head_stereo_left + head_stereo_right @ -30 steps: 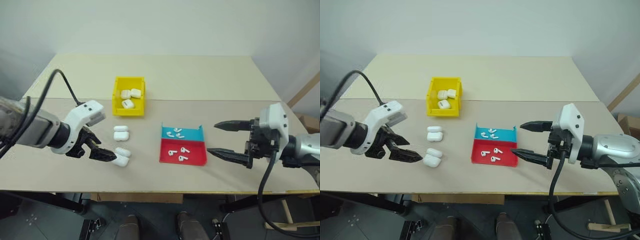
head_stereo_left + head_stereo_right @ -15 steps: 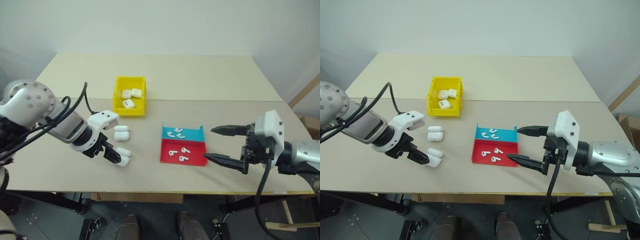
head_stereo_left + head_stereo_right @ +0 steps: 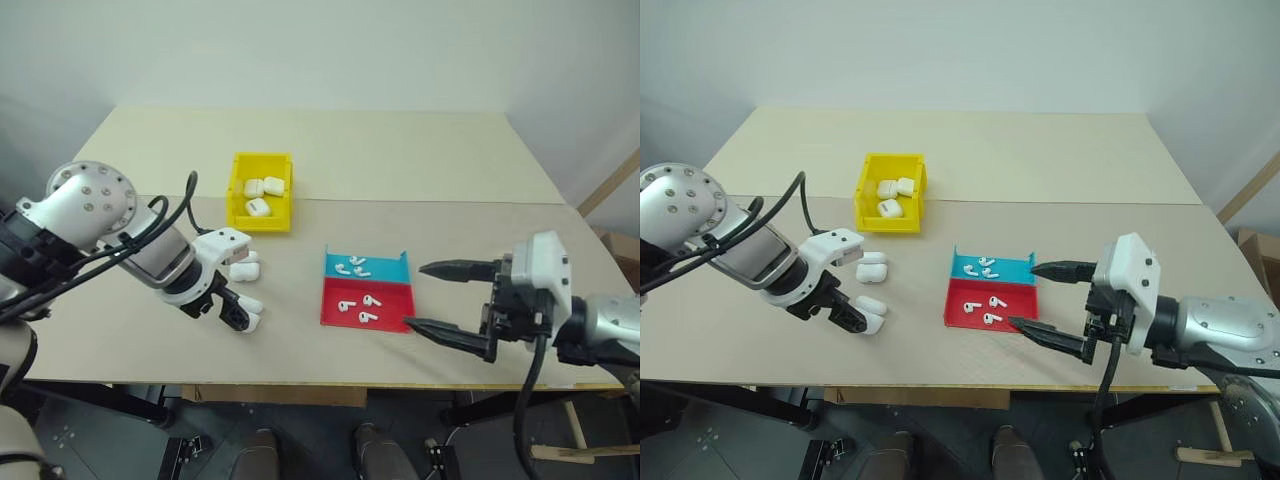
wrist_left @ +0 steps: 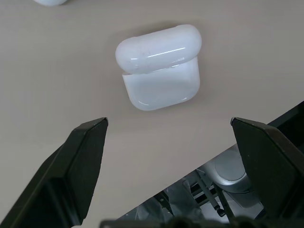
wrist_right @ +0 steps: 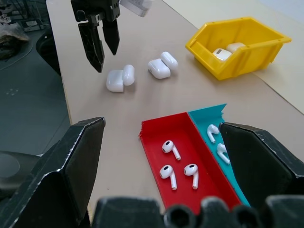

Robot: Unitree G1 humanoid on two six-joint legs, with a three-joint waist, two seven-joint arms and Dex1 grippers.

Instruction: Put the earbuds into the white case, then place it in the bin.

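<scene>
My left gripper (image 3: 234, 313) points steeply down, open, at the front white case (image 4: 159, 66), which lies on the table with its lid hinged open. The case sits just beyond the fingertips, not between them. A second open case (image 3: 243, 265) lies a little farther back. Several earbuds (image 5: 171, 149) lie loose in a flat red and blue tray (image 3: 332, 312) at the table's middle. My right gripper (image 3: 413, 296) hangs open and nearly level just right of that tray, holding nothing. The yellow bin (image 3: 234, 195) stands behind the cases with three closed cases inside.
The table's near edge (image 3: 320, 382) runs close below both grippers. A seam (image 3: 450, 201) crosses the table behind the bin, with bare tabletop beyond it. A wooden frame (image 3: 610, 180) stands off the right side.
My left arm has swung in and its gripper has come down beside the front case. The right gripper has eased slightly back toward the near edge, still open.
</scene>
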